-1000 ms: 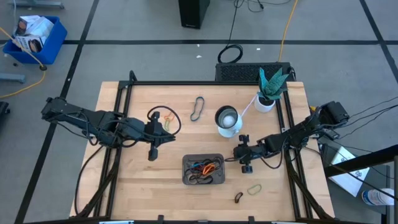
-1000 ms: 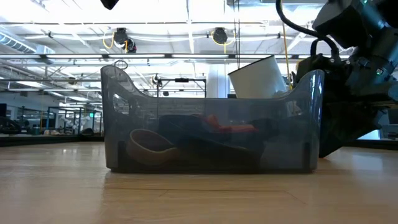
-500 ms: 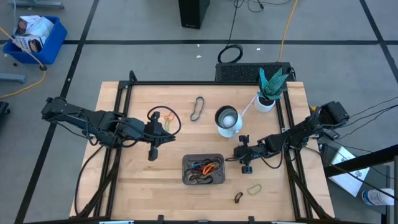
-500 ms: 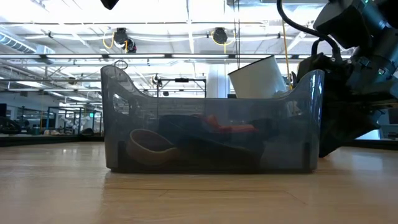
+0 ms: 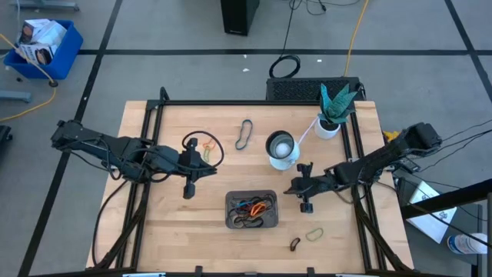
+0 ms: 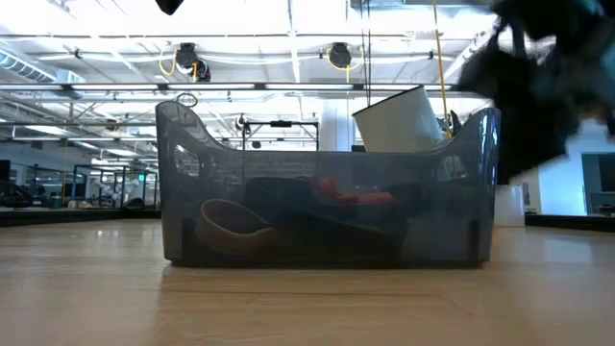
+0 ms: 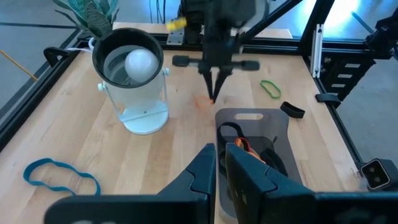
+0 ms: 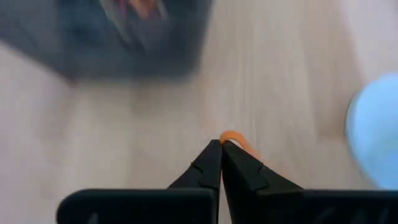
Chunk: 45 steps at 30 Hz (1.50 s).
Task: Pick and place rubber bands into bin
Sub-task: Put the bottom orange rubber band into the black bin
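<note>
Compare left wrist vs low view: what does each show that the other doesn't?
Left wrist only: the right pincer shut above the table by the bin, a small orange band beneath it, a green band, a blue band, the ball in the cup, the left pincer slightly open. Low only: a tan band lying against the bin's wall. Both: the bin, the white cup, a red-orange band inside the bin.

Bin [image 5: 250, 209]: small dark grey tray, rounded corners, flat on the table near its front edge.
Bands in bin [image 5: 255, 206]: tangled heap of orange, red, black and tan loops.
Blue band [image 5: 244, 134]: long loop, loose, well behind the bin.
Left arm's black cable: large loop to the left, smaller orange and green bands inside it.
Green band [image 5: 314, 234]: front right, loose.
Brown band [image 5: 294, 244]: just beside the green.
</note>
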Tool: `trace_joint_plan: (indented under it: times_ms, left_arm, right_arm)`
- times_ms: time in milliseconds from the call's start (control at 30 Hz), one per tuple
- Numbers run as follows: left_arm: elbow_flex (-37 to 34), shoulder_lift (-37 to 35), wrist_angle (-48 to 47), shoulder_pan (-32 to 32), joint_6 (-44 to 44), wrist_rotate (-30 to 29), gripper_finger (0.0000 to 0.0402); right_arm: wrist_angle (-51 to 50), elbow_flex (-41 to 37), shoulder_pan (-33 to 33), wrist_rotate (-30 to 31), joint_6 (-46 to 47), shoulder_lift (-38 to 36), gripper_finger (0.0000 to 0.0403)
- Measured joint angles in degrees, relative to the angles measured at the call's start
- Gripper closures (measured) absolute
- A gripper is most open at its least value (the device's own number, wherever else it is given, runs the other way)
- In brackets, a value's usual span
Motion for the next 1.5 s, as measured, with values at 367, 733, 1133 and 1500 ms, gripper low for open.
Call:
trace_joint_plan:
  times_ms: [367, 733, 1133, 1500]
  left_arm:
    - [0.0, 0.0, 0.0, 0.0, 0.7, 0.0, 0.0360]
    - [0.0, 0.0, 0.0, 0.0, 0.7, 0.0, 0.0360]
    - [0.0, 0.0, -0.2, 0.0, 0.7, 0.0, 0.0360]
    - [0.0, 0.0, -0.2, 0.0, 0.7, 0.0, 0.0360]
  right_arm:
    - [-0.6, 13.8, 0.0, 0.2, -4.8, -10.2, 0.0402]
    - [-19.1, 41.7, 0.1, 0.3, -8.9, -0.1, 0.0403]
    - [-26.9, 45.4, 0.4, -4.7, -6.8, 19.2, 0.0403]
    - [-27.1, 45.4, 0.4, -7.5, -6.7, 30.0, 0.0403]
